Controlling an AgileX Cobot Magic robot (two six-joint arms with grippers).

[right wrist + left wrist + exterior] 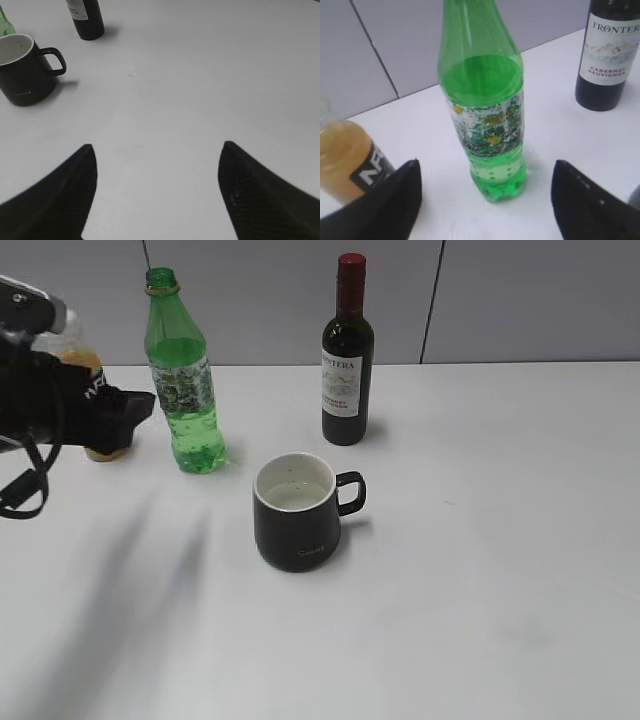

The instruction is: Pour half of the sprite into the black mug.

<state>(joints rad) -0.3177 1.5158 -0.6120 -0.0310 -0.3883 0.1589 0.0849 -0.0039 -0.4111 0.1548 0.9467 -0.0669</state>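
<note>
while the sprite (485,110) stands uncapped on the bench (480,570) behind the black mug (297,512), the left gripper (485,200) faces it, fingers apart. thin plastic looks squashy and slick; grip the labelled middle. right gripper (155,195) gapes too, empty.

Green plastic soda bottle and black mug, standing apart on the white table.

The tall translucent green bottle (184,380) stands upright, uncapped, partly filled with fizzy liquid. The squat matte black mug (298,512), white inside, sits upright near it, handle pointing right, holding some clear liquid.
</note>
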